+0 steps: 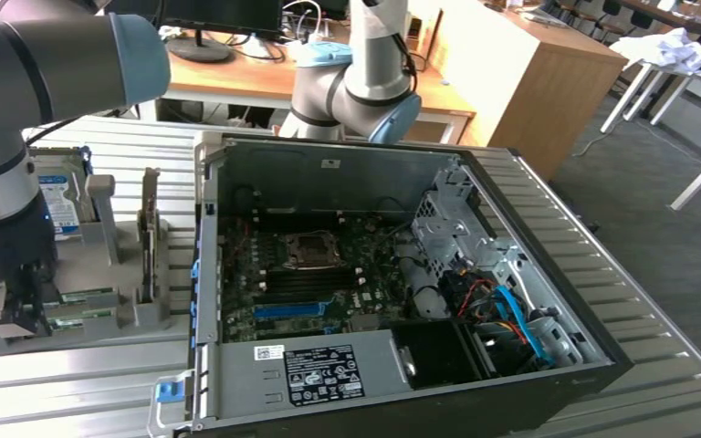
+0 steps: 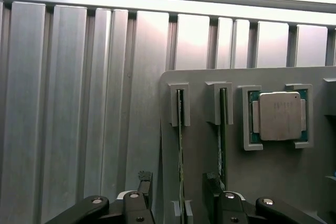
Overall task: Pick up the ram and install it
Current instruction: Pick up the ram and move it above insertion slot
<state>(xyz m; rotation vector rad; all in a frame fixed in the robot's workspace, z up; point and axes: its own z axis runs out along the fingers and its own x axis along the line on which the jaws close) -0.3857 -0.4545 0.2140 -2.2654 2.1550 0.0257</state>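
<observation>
Black two-finger gripper (image 2: pixel 178 182) stands spread wide, holding nothing, its fingers (image 2: pixel 145 179) either side of the ram (image 2: pixel 180 129), a thin green circuit-board stick standing on edge in the grey plastic holder plate (image 2: pixel 273 182). By my reading the pick-up is in hand (installing not begun); a sound grasp calls for pads meeting both flat faces squarely. Its long axis runs parallel to the ribbed aluminium table's (image 2: pixel 68 103) grooves, thin edge facing the wrist

The worktop (image 1: pixel 83 383) (image 2: pixel 68 103) is a ribbed silver metal surface. Two things rest directly on it: an open black computer case (image 1: pixel 326 173) towards the exterior view's right, and a grey holder (image 1: pixel 120 315) (image 2: pixel 283 177) just beside it on the left
</observation>
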